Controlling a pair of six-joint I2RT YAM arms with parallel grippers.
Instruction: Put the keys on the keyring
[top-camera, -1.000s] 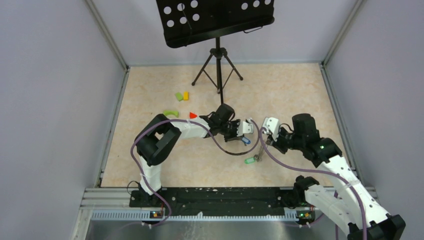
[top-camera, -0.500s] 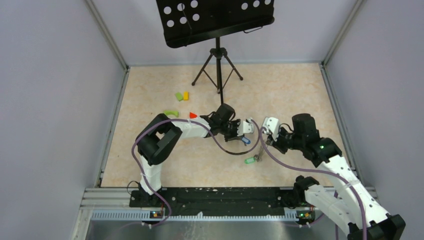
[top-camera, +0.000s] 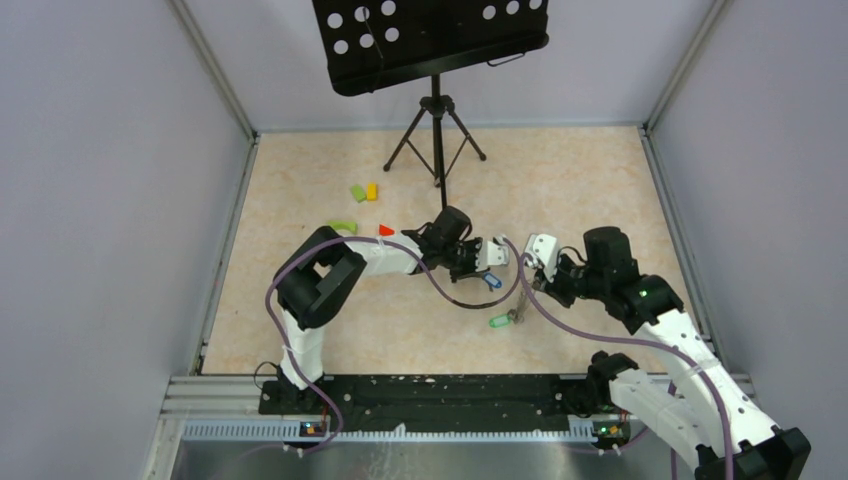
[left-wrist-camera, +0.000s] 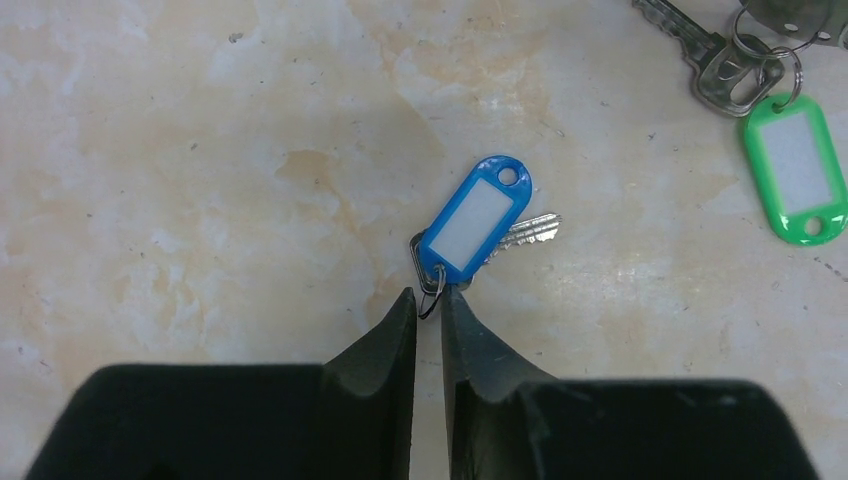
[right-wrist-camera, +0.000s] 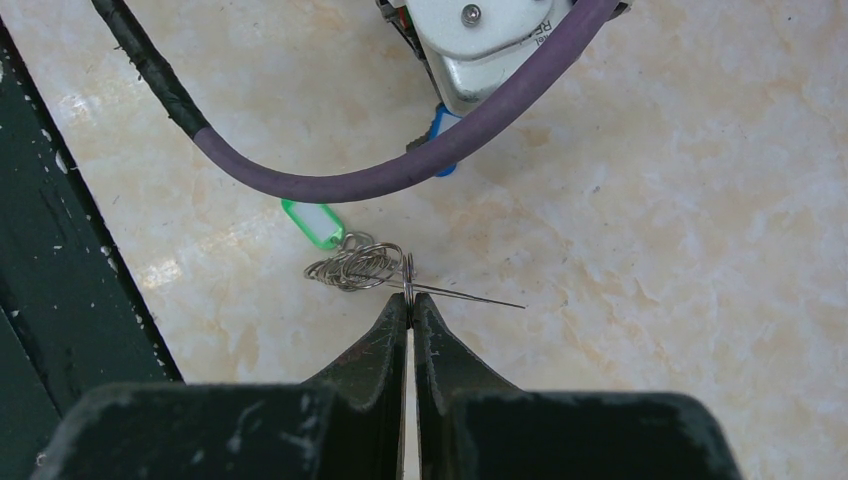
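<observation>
A key with a blue tag (left-wrist-camera: 478, 225) lies on the marble floor, and also shows in the top view (top-camera: 490, 281). My left gripper (left-wrist-camera: 428, 296) is closing its tips on the small wire ring (left-wrist-camera: 430, 285) at the tag's near end. A key with a green tag (left-wrist-camera: 795, 165) lies at the far right, joined to a cluster of metal rings (right-wrist-camera: 355, 268). My right gripper (right-wrist-camera: 410, 300) is shut on the keyring (right-wrist-camera: 408, 275), a thin metal ring seen edge-on, beside that cluster. The green tag (right-wrist-camera: 315, 222) lies just beyond it.
A black music stand's tripod (top-camera: 437, 130) stands at the back. Green (top-camera: 357, 192), yellow (top-camera: 371, 190) and red (top-camera: 386, 230) blocks and a green arch (top-camera: 341, 226) lie to the left. A purple cable (right-wrist-camera: 330, 180) crosses above the keys. Grey walls close in both sides.
</observation>
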